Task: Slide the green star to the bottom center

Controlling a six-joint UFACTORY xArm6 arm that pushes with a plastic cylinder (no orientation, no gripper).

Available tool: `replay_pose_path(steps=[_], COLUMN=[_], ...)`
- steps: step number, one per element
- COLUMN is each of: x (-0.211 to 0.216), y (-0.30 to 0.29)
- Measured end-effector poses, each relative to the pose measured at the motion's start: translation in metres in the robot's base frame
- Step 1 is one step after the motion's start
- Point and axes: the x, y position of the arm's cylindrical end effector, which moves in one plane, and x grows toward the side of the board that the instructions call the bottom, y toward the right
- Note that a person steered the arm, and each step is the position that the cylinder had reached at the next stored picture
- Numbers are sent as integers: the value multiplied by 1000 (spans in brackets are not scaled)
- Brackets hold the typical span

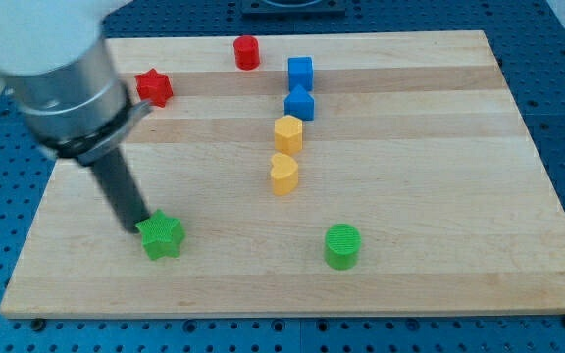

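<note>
My tip [138, 227] apparently against the green star [161, 235]'s left edge; no jaws, no legible writing.

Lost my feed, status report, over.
My tip touching green star at its left edge. Star at board's bottom left. Green cylinder sits rightward along the path.

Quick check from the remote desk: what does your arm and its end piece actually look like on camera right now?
A fat grey cylindrical housing with a darker band at its base, blurred white casing above. From it runs a straight dark rod; my tip sits at the green star. No cables or markings visible.
</note>
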Motion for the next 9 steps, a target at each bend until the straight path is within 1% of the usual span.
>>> replay_pose_path(steps=[1,2,3,4,5,6,7,8,9], x=[18,11,-11,-25,-11,-9,-6,10,7], y=[7,39,39,66,107,114,104,104,103])
